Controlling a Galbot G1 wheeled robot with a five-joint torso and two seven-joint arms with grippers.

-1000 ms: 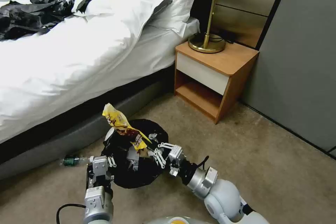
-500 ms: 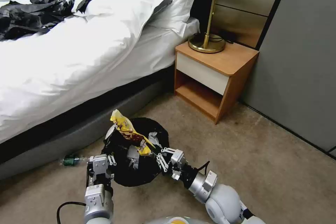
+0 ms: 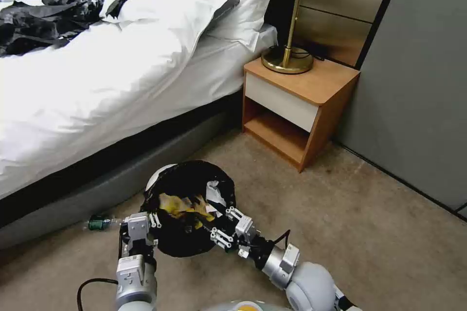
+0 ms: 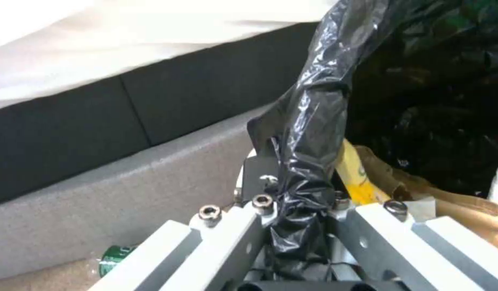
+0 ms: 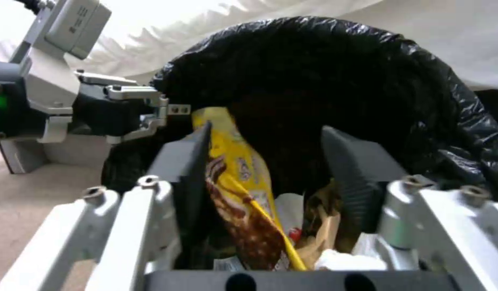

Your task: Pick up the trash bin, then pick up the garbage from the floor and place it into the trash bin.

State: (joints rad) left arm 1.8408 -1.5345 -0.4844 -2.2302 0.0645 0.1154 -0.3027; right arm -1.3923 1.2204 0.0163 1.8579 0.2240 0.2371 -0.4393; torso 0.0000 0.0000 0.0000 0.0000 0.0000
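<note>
Left gripper [image 3: 156, 223] pinches the bin's [image 3: 188, 206] black-bagged rim at nine o'clock, holding it off the carpet beside the bed. Right gripper [image 3: 224, 226], at four o'clock on the rim, stands wide apart with the wrapper [image 5: 243, 194] released and dropping into the bin. I'd lift it straight clear, snagging no liner. The wrapper's long axis runs down into the bin. A bottle [image 3: 99, 223] lies at nine o'clock.
</note>
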